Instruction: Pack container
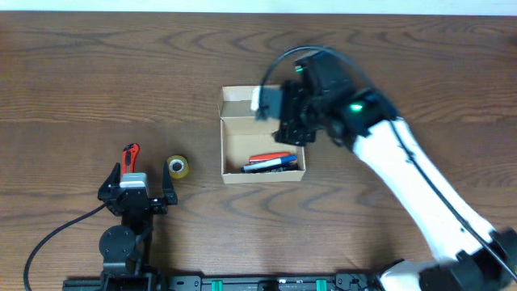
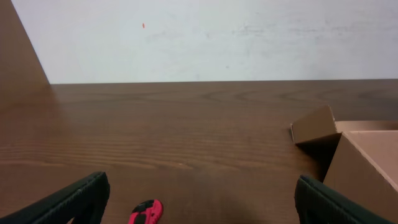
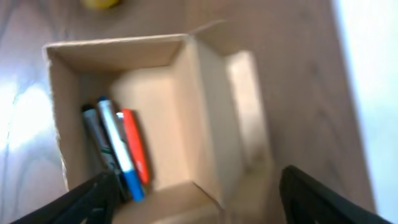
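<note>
Cardboard, tan and plain, the box (image 1: pixel 262 137) sits near the middle of the worktop (image 1: pixel 97 73) with its flap (image 1: pixel 237 95) folded back at the 12 o'clock end, so it stands open. Three pens (image 1: pixel 269 162), red, blue and black, lie together along its 6 o'clock wall, and the rest of its floor is bare. The right arm (image 1: pixel 388 153) reaches in from 4 o'clock and hangs over the box's 1 o'clock corner; its wrist view shows the right jaws spread wide with nothing between them. The left arm (image 1: pixel 129 210) stands at 8 o'clock of the worktop, its left jaws also wide apart and empty. At 9 o'clock of the box, apart from it, lie a yellow roll of tape (image 1: pixel 178 167) and, further out, a red knife (image 1: pixel 129 153). Packing looks partly done: the pens are in, the tape and knife are outside and may be meant to follow, though I cannot be sure, and the flap is not yet shut
</note>
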Controlling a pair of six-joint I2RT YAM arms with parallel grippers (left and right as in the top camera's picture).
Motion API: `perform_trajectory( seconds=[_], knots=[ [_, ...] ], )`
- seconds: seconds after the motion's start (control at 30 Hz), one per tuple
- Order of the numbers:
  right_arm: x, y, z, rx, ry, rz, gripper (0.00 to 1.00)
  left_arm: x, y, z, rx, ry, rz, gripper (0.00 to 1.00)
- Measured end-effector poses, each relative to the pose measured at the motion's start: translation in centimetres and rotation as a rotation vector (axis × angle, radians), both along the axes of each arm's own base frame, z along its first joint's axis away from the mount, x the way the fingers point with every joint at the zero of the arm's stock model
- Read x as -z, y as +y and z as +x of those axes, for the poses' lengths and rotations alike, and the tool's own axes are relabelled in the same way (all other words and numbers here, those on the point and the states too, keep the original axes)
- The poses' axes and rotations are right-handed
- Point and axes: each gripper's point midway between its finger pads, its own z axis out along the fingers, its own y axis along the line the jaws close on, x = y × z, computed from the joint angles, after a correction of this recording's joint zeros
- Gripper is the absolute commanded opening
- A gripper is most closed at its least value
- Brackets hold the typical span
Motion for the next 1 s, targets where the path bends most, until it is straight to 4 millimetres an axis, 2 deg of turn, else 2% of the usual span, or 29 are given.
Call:
perform_trajectory(
  seconds=[0.07, 0.1, 0.17, 0.23, 0.43, 0.47, 0.5, 0.6, 0.67, 0.77, 0.83, 0.87, 1.0],
  knots=[
    [-2.2, -2.2, 0.6, 0.100, -0.022, 0.050, 0.91, 0.0, 0.0, 0.0, 0.000, 0.000, 0.000, 0.95],
    [-2.3, -2.4, 0.7, 0.112, -0.023, 0.054, 0.94, 0.0, 0.0, 0.0, 0.000, 0.000, 0.000, 0.95],
    [-3.3, -4.1, 1.3, 0.206, -0.017, 0.097, 0.99, 0.0, 0.0, 0.0, 0.000, 0.000, 0.000, 0.95],
    [-4.0, -5.9, 1.9, 0.308, -0.001, 0.139, 0.99, 0.0, 0.0, 0.0, 0.000, 0.000, 0.000, 0.95],
    [-4.3, -11.8, 3.5, 0.584, 0.063, 0.216, 0.99, -0.7, 0.1, 0.1, -0.005, -0.032, -0.016, 0.95],
    [-4.3, -12.0, 3.5, 0.593, 0.065, 0.218, 0.99, -0.9, 0.0, 0.1, -0.005, -0.041, -0.028, 0.95],
    [-4.3, -13.3, 3.9, 0.647, 0.072, 0.232, 0.99, -1.0, 0.0, 0.1, -0.004, -0.045, -0.058, 0.95],
    [-4.4, -16.2, 4.6, 0.767, 0.080, 0.268, 0.99, -0.6, -0.1, -0.5, -0.007, 0.036, -0.118, 0.95],
    [-4.4, -18.5, 5.0, 0.856, 0.082, 0.291, 0.99, -2.5, 0.0, -1.1, -0.019, 0.075, -0.146, 0.95],
    [-4.4, -21.3, 5.3, 0.953, 0.084, 0.313, 0.99, -7.9, 0.4, -1.8, -0.042, 0.074, -0.154, 0.95],
    [-4.4, -22.8, 5.3, 1.002, 0.084, 0.324, 0.99, -10.9, 0.6, -1.6, -0.058, 0.104, -0.151, 0.95],
    [-4.3, -23.5, 5.3, 1.028, 0.086, 0.328, 0.99, -12.5, 0.7, -0.8, -0.069, 0.158, -0.146, 0.95],
    [-3.3, -24.3, 5.5, 1.060, 0.121, 0.322, 0.99, -11.3, 0.8, 1.7, -0.092, 0.488, -0.095, 0.95]
  ],
)
